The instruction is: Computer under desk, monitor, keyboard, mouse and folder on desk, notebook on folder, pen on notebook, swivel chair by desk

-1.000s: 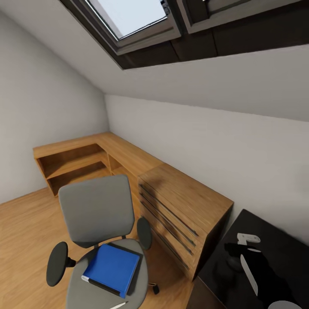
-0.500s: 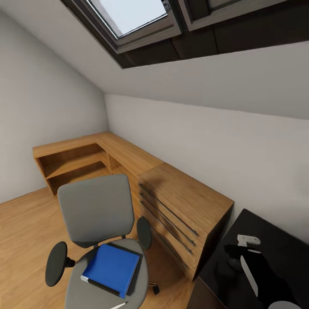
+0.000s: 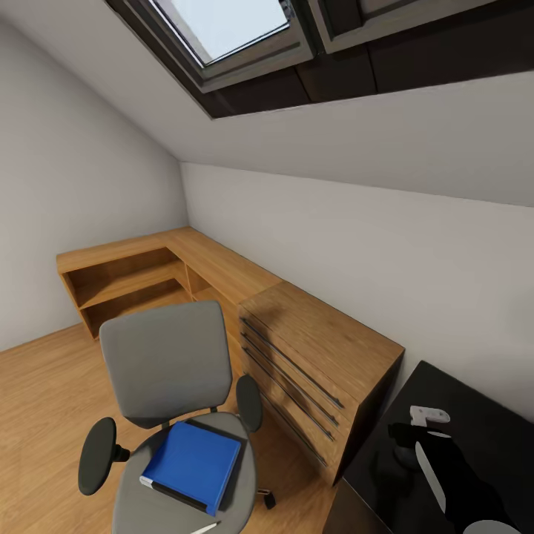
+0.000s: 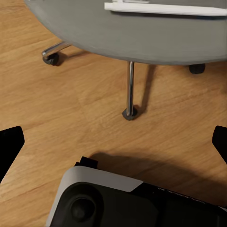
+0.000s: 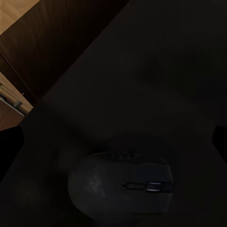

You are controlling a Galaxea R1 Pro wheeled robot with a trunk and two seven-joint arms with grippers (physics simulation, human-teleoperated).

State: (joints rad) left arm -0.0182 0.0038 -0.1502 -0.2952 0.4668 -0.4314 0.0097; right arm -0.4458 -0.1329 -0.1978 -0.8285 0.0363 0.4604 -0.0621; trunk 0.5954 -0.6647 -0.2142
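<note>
The grey swivel chair [image 3: 167, 363] stands on the wooden floor beside the light dresser. The blue folder [image 3: 194, 463] lies on its seat, with a dark edge showing beneath it. The pale pen [image 4: 165, 8] rests near the seat's [image 4: 142, 35] front rim. My left gripper [image 4: 113, 144] hangs open over the floor below that seat, holding nothing. The black mouse [image 5: 123, 187] sits on the glossy black desk [image 3: 452, 404]. My right gripper [image 5: 113, 144] hovers open just above it. The monitor and keyboard are out of view.
A light wooden dresser [image 3: 319, 356] with long drawer handles stands between the chair and the desk, and low wooden shelves [image 3: 126, 285] fill the corner. The chair's chrome legs and castors [image 4: 52, 59] spread over the floor close to my own base [image 4: 118, 201].
</note>
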